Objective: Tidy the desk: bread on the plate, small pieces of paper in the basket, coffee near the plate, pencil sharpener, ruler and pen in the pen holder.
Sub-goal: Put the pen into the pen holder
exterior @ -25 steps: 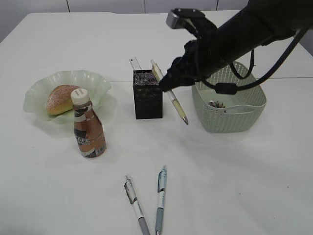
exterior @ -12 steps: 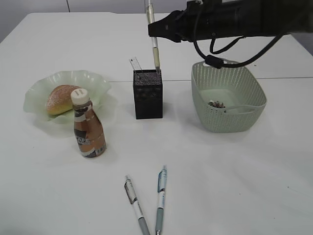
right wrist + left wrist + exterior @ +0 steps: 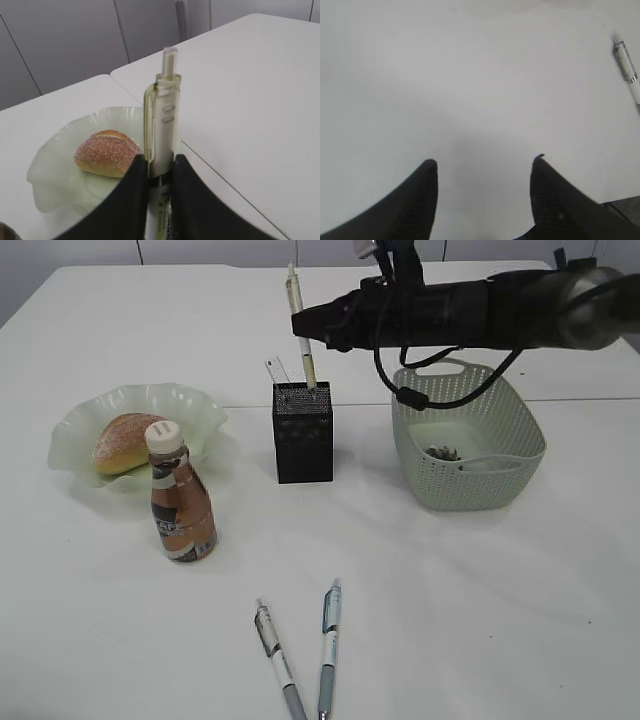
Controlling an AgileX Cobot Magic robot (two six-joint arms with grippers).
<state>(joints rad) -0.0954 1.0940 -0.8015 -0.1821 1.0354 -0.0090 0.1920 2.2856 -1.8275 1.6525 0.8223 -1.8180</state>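
Note:
My right gripper (image 3: pixel 306 330) reaches in from the right and is shut on a white pen (image 3: pixel 300 325) held upright, its lower end inside the black mesh pen holder (image 3: pixel 303 435). In the right wrist view the gripper (image 3: pixel 159 161) pinches the pen (image 3: pixel 162 115) at mid-barrel. A clear ruler (image 3: pixel 277 370) stands in the holder. The bread (image 3: pixel 125 440) lies on the pale green plate (image 3: pixel 195 400), with the coffee bottle (image 3: pixel 181 505) in front of it. Small paper pieces (image 3: pixel 443 452) lie in the basket (image 3: pixel 470 475). My left gripper (image 3: pixel 485 162) hangs open over bare table. The pencil sharpener is out of view.
Two more pens (image 3: pixel 278 660) (image 3: pixel 328 640) lie side by side near the table's front edge. One pen (image 3: pixel 627 75) shows at the right edge of the left wrist view. A table seam runs behind the holder and basket.
The right gripper swung the pen from a slant beside the holder up to vertical, then shifted it left and down so its tip entered the holder.

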